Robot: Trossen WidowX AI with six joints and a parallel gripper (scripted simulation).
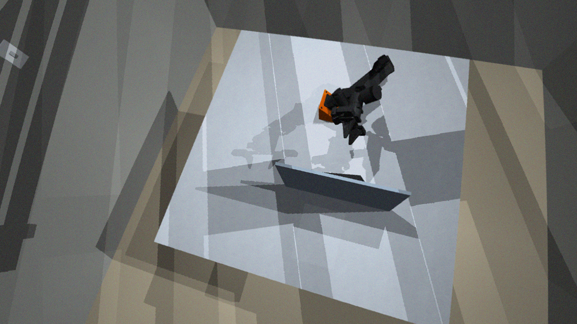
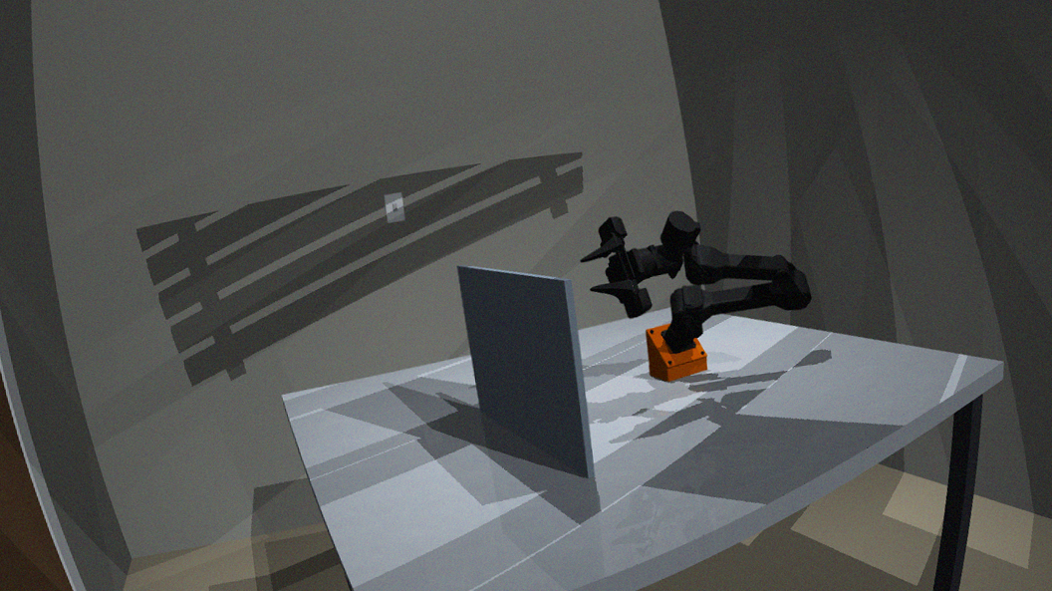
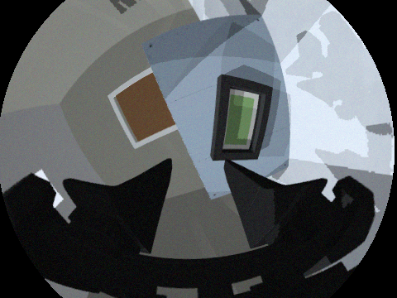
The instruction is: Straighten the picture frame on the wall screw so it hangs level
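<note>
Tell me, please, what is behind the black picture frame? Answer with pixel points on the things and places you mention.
Behind the black picture frame [image 1: 344,174] [image 3: 217,120] stands the upright blue-grey panel [image 1: 335,187] [image 2: 526,370] [image 3: 186,112]. The screw and the notched strip cannot be seen; the frame covers that area.

The black arm is rising from its orange base [image 1: 324,111] [image 2: 679,364] — its lower link [image 2: 741,299] is reaching back to the elbow [image 2: 793,286], and its forearm [image 2: 737,264] is folding forward above it. The gripper [image 1: 351,138] [image 2: 590,272] [image 3: 198,164] is hovering at the front, its fingers standing partway apart — nothing is sitting between them.
</note>
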